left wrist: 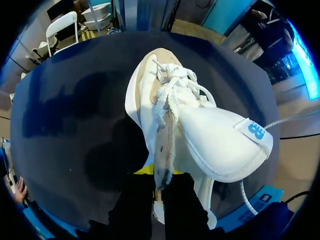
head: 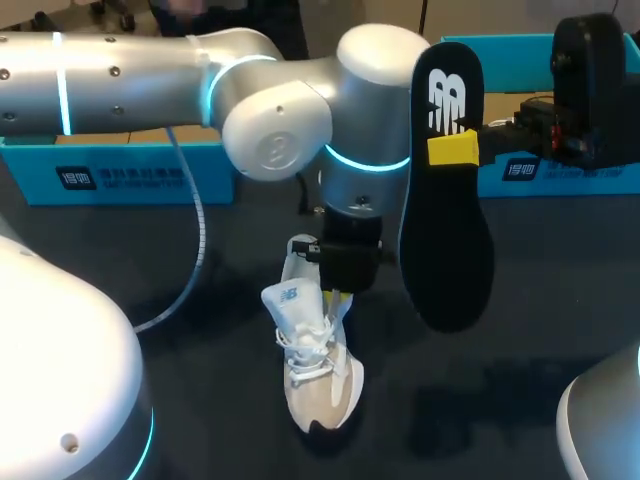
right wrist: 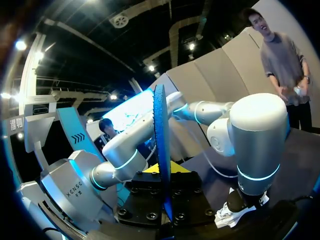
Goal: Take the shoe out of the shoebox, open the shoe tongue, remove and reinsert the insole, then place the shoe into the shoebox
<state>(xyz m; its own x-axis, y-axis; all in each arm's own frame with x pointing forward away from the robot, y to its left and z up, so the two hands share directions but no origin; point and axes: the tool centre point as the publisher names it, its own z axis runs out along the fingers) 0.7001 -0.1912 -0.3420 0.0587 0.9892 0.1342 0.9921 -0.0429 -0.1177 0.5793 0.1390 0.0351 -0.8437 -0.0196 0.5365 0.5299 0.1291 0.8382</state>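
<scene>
Standing on the desk, the white sneaker is out of the blue shoebox, tongue raised, left claw clamped on its collar. The right claw pinches the black insole aloft. Reinserting and boxing look to be left.

Shoe mid table, L gripper at its rear end, insole upright to R, shoebox behind.
</scene>
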